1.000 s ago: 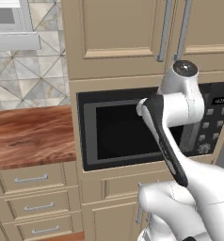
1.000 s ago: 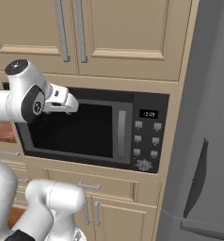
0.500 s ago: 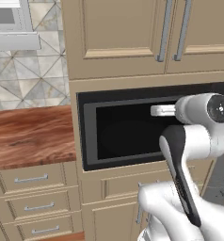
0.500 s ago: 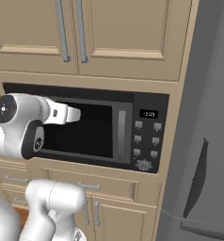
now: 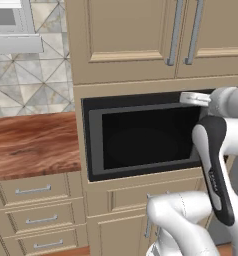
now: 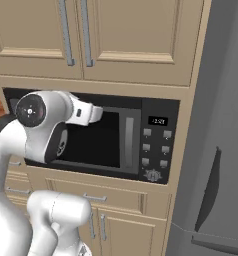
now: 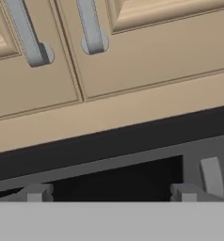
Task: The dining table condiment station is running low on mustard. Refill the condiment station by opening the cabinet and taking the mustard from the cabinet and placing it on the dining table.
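Note:
The cabinet (image 5: pixel 126 40) (image 6: pixel 136 35) is closed, its two beige doors meeting above a built-in microwave. Its long silver handles (image 5: pixel 173 35) (image 6: pixel 65 32) (image 7: pixel 92 28) hang side by side at the seam. My gripper (image 7: pixel 109 194) is open with nothing between its fingertips (image 7: pixel 36 193). It points at the strip between the microwave's top edge and the cabinet's lower rail, just below the handles. The white hand (image 5: pixel 193 98) (image 6: pixel 86 114) hovers in front of the microwave's upper edge. The mustard is hidden and the dining table is out of view.
A black microwave (image 5: pixel 141 137) (image 6: pixel 106 140) sits in the cabinet column right under the doors. A wood countertop (image 5: pixel 31 142) over beige drawers (image 5: pixel 33 190) lies to the left. A grey fridge (image 6: pixel 216 150) stands close on the right.
The arm has swung its elbow outward and the hand has risen from the microwave door's front to its top edge, nearer the cabinet handles. The gripper stayed open.

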